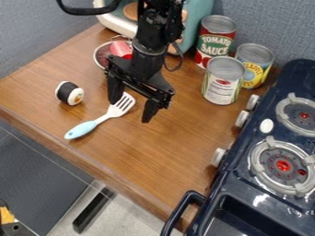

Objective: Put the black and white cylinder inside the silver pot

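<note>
The black and white cylinder (pixel 69 93) lies on its side on the bench (pixel 154 163), with 12 o'clock taken as the top of the view. Its long axis runs from 10 to 4 o'clock, and the end with an orange patch faces toward 4. The other end face is turned away, so I cannot see it.

From the cylinder, the silver pot (pixel 96 56) is at 1 o'clock. The arm hides its right part, and what the red object (pixel 121 49) inside is, I cannot tell. The gripper (pixel 131 109) hangs between 3 and 4 o'clock, its jaws released and spread wide. The spatula (pixel 92 123) lies between 4 and 5 o'clock, its slotted head pointing up between 1 and 2, partly behind one jaw.

Farther out, three cans (pixel 223 83) stand between 2 and 3 o'clock, two partly covered by the front one. The stove (pixel 243 184), at 4 o'clock, is cut off by the view's edge.
</note>
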Robot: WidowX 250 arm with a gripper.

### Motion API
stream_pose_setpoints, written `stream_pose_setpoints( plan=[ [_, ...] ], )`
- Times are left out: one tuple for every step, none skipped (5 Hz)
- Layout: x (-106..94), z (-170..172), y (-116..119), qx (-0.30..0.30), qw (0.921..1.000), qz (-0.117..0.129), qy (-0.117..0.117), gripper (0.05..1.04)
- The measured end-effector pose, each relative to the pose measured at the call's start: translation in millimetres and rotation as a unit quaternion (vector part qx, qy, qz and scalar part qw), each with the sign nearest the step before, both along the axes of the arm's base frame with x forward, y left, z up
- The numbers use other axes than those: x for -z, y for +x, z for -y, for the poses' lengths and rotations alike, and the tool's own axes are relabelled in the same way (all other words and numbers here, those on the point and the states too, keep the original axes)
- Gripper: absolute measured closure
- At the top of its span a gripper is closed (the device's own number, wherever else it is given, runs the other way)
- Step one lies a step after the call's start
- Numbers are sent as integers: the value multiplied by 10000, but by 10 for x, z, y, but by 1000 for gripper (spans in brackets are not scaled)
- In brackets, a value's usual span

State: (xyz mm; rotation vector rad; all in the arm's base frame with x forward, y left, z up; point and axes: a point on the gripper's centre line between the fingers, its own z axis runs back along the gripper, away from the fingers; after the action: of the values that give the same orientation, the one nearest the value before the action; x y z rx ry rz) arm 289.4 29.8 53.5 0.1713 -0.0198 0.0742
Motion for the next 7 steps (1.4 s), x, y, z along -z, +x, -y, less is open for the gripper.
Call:
stream_pose_setpoints(
  plan=[
    [79,10,-35,9,9999,-143,-33,83],
    [130,-131,-83,-18,9997,-160,-208,83],
    [137,-279,-77,-46,9998,-57,-177,83],
    [112,-590,-113,-460,9982,-12,-376,83],
    [109,-737,-60,-509,9974,-54,-505,83],
    [98,-958,-10,-822,9954,-76,-477,83],
    [174,-1038,52,-967,9942,-286,-369,83]
  ],
)
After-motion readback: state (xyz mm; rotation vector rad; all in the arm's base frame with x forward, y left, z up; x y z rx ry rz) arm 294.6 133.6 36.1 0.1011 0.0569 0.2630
